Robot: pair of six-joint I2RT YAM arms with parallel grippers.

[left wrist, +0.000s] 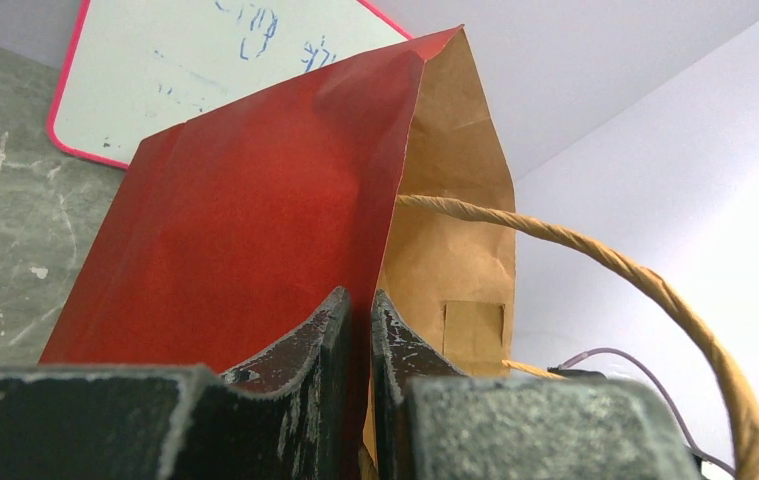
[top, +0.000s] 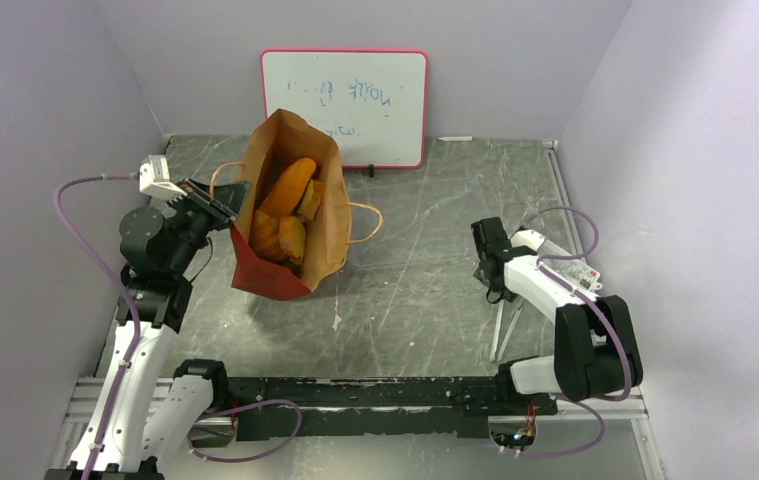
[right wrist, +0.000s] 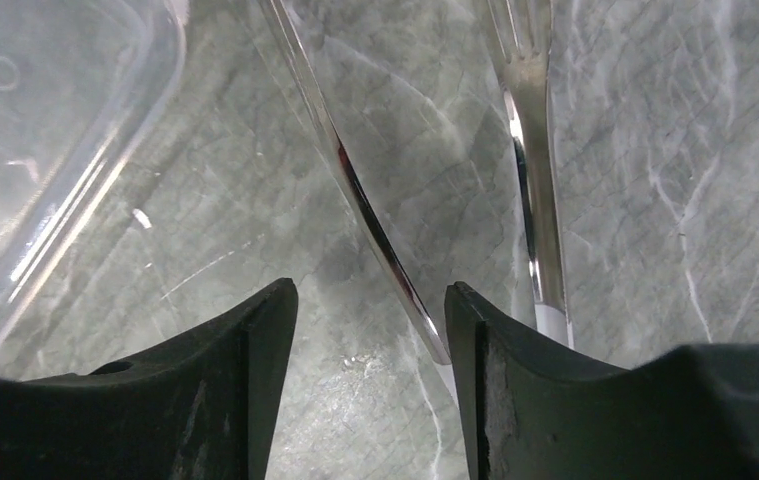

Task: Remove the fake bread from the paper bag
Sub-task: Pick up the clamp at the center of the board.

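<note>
The paper bag (top: 327, 215), red outside and brown inside, stands tilted at the back left with its mouth open towards the camera. Inside lies the fake bread: a long orange loaf (top: 289, 184) and smaller tan-orange pieces (top: 279, 238) below it. My left gripper (top: 229, 211) is shut on the bag's left wall near the rim. In the left wrist view, the left gripper (left wrist: 358, 296) pinches the paper bag (left wrist: 245, 220) with red paper on one side and kraft on the other. My right gripper (top: 495, 285) is far to the right, pointing down at the table. In the right wrist view, the right gripper (right wrist: 370, 290) is open.
A metal fork and another thin metal utensil lie on the table under the right gripper; the thin utensil runs between its fingers beside the right one, the fork outside. A clear container's edge (right wrist: 75, 170) lies left of it. A whiteboard (top: 345, 105) leans on the back wall.
</note>
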